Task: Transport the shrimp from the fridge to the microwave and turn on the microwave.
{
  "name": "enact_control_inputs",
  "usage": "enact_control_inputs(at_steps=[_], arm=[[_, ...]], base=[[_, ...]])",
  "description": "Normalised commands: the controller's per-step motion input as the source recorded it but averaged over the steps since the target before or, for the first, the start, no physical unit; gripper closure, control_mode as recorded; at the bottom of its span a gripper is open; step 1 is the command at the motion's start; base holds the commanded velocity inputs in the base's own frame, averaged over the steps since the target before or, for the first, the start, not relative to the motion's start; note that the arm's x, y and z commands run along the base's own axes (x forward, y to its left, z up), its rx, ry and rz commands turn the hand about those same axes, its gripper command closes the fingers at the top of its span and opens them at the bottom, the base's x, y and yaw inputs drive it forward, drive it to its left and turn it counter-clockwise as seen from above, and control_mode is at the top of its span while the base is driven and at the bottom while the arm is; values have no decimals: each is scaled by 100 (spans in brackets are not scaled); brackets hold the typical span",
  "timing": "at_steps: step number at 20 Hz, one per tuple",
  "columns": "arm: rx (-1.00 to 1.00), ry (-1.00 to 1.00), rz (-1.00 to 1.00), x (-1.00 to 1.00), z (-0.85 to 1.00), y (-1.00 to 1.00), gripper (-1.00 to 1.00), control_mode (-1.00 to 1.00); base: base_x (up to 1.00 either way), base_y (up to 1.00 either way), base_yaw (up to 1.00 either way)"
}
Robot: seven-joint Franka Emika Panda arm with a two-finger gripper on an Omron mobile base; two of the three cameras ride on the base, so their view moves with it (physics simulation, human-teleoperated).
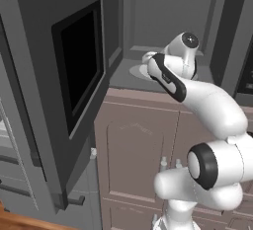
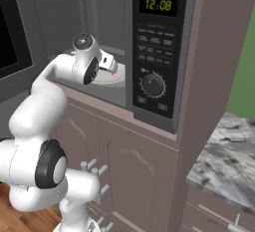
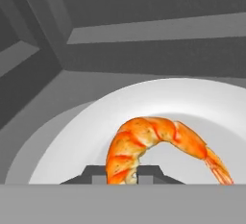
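One open cavity took up the left base view: the dark grey built-in microwave (image 1: 148, 36) stood with its door (image 1: 74, 71) swung wide to the left, the black glass window facing the camera. On the cavity floor lay a round white plate (image 1: 138, 70), partly hidden by the white arm with dark joints (image 1: 207, 105), which reached up from the lower right and into the opening. The hand was buried behind the wrist, so the jaws could not be judged from this side. Below ran mauve-brown cabinet doors (image 1: 138, 145).

Seen from the right base view, the microwave's control panel (image 2: 157, 52) faced the camera with a green clock display, rows of buttons and a round dial. The arm rose from the lower left and its gripper (image 2: 112, 69) hung just over the white plate inside the cavity. A tiny speck of orange showed at the fingertips, too small to read clearly. To the right lay a grey marbled stone counter (image 2: 229, 156).

Looking through the hand view, the plate (image 3: 206, 103) held a single thing: the curved orange shrimp (image 3: 153, 141), arched like a crescent, glossy, banded in segments, with paler yellow flesh at its thick end and a thin fanned tail pointing to the lower right. Its thick end sat pinched between the two small dark fingertips (image 3: 98, 174), so the gripper (image 3: 122, 175) was closed on the shrimp. Whether its tail touched the plate or hung just above could not be told
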Motion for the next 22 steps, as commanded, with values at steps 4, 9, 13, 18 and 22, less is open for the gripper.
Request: enact_control_inputs(at_steps=[4, 9, 13, 18, 22], arm=[[-1, 0, 4, 14, -27, 0, 100, -100], [-2, 0, 4, 26, -40, 0, 100, -100], [-4, 0, 3, 21, -28, 0, -100, -100], [-6, -6, 0, -14, 10, 19, -100, -100], [-8, -10, 0, -46, 37, 34, -100, -100]], base=[[0, 0, 0], [0, 0, 0], [0, 0, 0], [0, 0, 0], [0, 0, 0]])
